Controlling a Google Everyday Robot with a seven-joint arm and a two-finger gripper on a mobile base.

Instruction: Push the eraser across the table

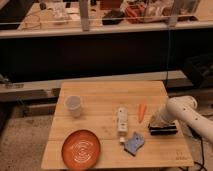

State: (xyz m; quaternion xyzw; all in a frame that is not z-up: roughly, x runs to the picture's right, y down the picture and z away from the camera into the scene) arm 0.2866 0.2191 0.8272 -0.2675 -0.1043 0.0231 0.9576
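Note:
The eraser (pixel 163 130) is a small black block with pale stripes, lying near the right edge of the light wooden table (pixel 110 90). My gripper (pixel 159 121) comes in from the right on a white arm and sits right over the eraser's top, touching or nearly touching it. A small orange carrot (pixel 142 112) lies just left of the gripper.
A white bar-shaped object (pixel 121 120) lies mid-table, with a blue sponge-like piece (pixel 133 143) below it. An orange plate (pixel 81 147) sits front left and a white cup (pixel 73 105) at the left. A dark counter wall stands behind the table.

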